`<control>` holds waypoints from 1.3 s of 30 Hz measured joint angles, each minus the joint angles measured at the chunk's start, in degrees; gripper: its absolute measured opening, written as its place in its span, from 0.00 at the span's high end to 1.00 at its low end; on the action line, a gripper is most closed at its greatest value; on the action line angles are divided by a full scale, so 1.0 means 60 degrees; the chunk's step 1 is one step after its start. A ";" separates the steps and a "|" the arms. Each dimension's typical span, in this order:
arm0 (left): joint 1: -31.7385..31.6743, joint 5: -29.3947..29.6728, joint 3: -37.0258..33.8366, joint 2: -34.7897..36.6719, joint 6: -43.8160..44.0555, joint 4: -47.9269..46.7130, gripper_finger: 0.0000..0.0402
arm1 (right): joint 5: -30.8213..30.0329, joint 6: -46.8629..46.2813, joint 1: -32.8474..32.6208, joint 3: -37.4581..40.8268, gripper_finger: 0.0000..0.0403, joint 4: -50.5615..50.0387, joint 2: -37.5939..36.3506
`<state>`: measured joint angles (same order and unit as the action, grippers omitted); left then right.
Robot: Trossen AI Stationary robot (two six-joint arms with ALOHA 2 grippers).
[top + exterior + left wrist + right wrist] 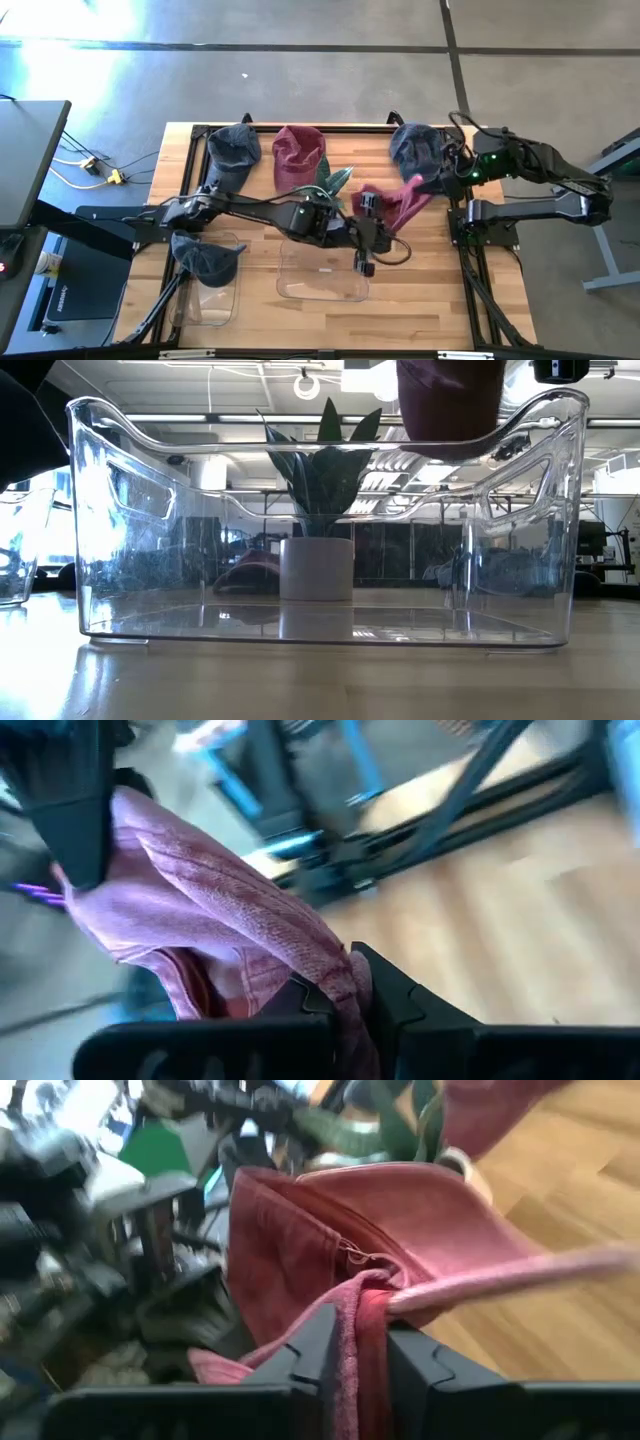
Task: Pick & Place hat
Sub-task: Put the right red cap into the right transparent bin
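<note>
My left end effector (345,995) was clamped on one edge of the pink hat (405,200), and my right end effector (360,1345) pinched the opposite edge, so the hat hung stretched between them, above the surface. The clear bin (322,272) lay just below my left arm, the nearer one, so lowering fell to it

The right gripper (358,1345) had its two dark fingers (310,1350) pressed against a fold of the dusty-pink, soft fabric hat (400,1220), which bunched between them and spread open beyond. Past the hat stood the green-leaved plant in a pale pot (420,1130) on the light wooden table (560,1310). Blurred dark equipment filled the space beside the hat.
</note>
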<state>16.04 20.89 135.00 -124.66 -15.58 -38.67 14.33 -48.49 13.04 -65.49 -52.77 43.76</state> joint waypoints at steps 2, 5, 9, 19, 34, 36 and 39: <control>-0.0035 -0.0799 -0.0002 0.0132 0.0832 -0.0275 0.98 | 0.0021 0.0271 -0.0004 0.0000 0.77 -0.0115 0.0136; -0.0058 -0.1863 -0.0018 0.0298 0.1657 -0.0402 0.98 | -0.0692 0.0986 0.0025 -0.0004 0.67 -0.0167 0.0291; -0.0155 -0.2482 -0.0039 0.0599 0.2566 -0.0492 0.98 | -0.1732 0.1830 0.0004 -0.0004 0.58 0.0337 0.0278; -0.0148 -0.2616 -0.0039 0.1976 0.3736 0.1158 0.98 | -0.3355 0.2699 0.0015 -0.0011 0.56 0.0978 -0.0270; 0.0711 -0.0514 -0.0074 0.2810 1.1519 -0.2285 0.98 | -0.4139 0.5211 0.0018 -0.0006 0.56 0.0685 -0.0150; 0.0967 -0.0100 -0.0195 0.2822 1.2761 -0.3158 0.98 | -0.4113 0.5530 0.0015 -0.0004 0.56 0.0666 -0.0140; 0.1330 0.0612 -0.0501 0.2791 1.4688 -0.4362 0.98 | -0.4119 0.6031 0.0015 -0.0004 0.56 0.0634 -0.0124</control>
<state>24.02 24.56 131.99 -107.91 72.55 -64.84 -10.39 -12.30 13.13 -65.52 -48.96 43.02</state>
